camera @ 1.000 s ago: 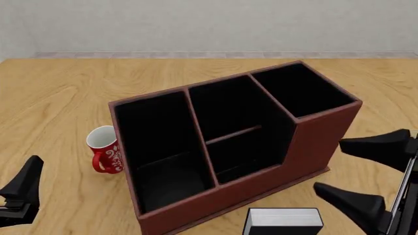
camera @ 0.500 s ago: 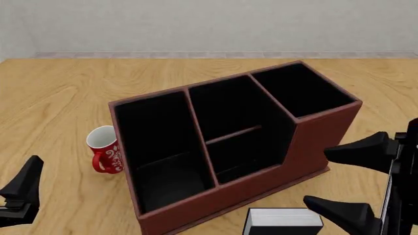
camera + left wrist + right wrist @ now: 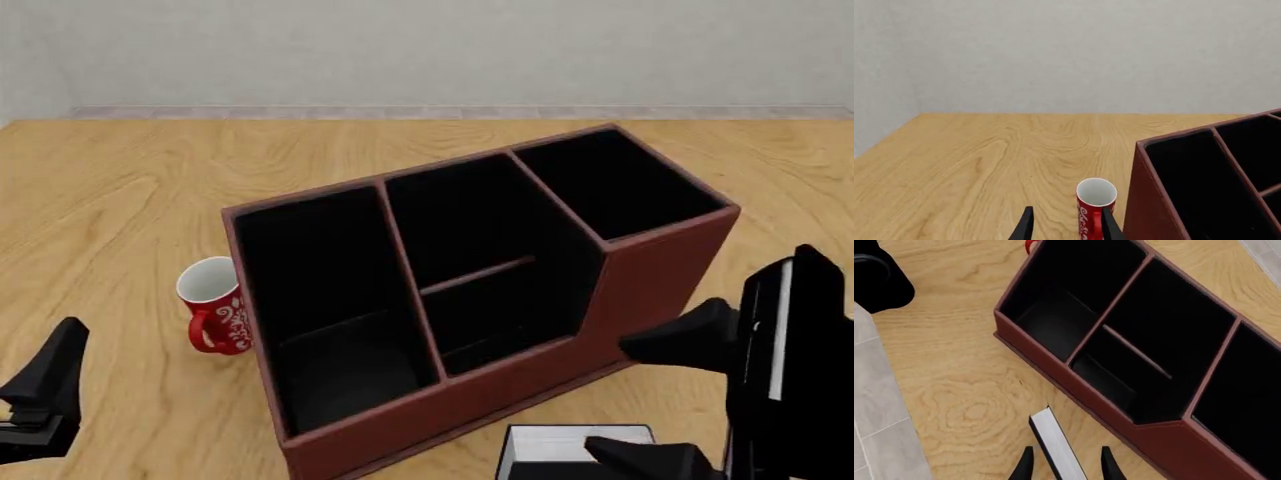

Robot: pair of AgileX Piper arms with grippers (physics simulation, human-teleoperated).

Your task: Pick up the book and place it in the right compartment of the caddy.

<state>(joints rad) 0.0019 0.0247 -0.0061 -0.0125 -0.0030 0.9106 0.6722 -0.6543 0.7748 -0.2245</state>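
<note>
The reddish-brown caddy (image 3: 641, 290) stands mid-table with three black compartments; the right compartment (image 3: 614, 185) is the narrow tall one at its far right end. The book (image 3: 567, 445) stands on edge before the caddy's front wall, white page edge up, cut off by the picture's lower edge. My right gripper (image 3: 607, 400) is open and hangs over it. In the right wrist view the book (image 3: 1054, 440) lies between the two fingertips of that gripper (image 3: 1067, 452), untouched. My left gripper (image 3: 40, 400) idles open at the near left, apart from everything.
A red mug (image 3: 214, 305) with a white inside stands just left of the caddy (image 3: 1154, 200); the left wrist view shows the mug (image 3: 1094, 210) right ahead of the open left gripper (image 3: 1066, 215). Bare wooden table (image 3: 120, 200) stretches around the caddy.
My right gripper has swung left and turned, from beside the caddy's right end to over the book. Book, caddy, mug and left arm have not moved.
</note>
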